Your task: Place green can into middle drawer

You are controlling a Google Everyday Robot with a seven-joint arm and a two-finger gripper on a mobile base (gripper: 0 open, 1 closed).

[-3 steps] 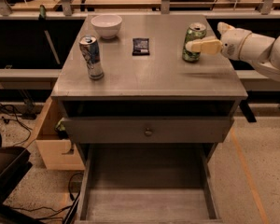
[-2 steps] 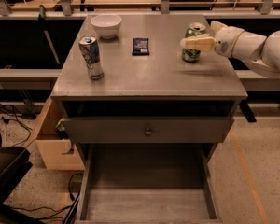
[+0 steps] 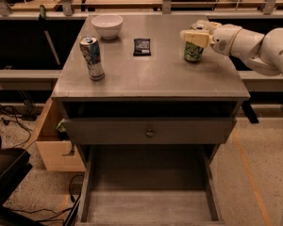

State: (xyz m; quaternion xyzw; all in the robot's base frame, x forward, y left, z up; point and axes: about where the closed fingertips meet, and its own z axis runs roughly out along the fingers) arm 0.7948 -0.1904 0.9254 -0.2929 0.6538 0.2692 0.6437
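One gripper (image 3: 198, 32) comes in from the right at the upper half of the green can (image 3: 193, 52), a height suited to a sideways grasp; whether it has closed cannot be told. The green can stands upright on the cabinet top (image 3: 155, 79), apparently not yet lifted. Well to the left of the green can sit a dark packet (image 3: 142, 46), a white bowl (image 3: 107, 25) and a taller blue can (image 3: 92, 58), leaving the lift unobstructed. Below and forward of the green can, the middle drawer (image 3: 148, 206) stands pulled out, floor bare, ready to receive it.
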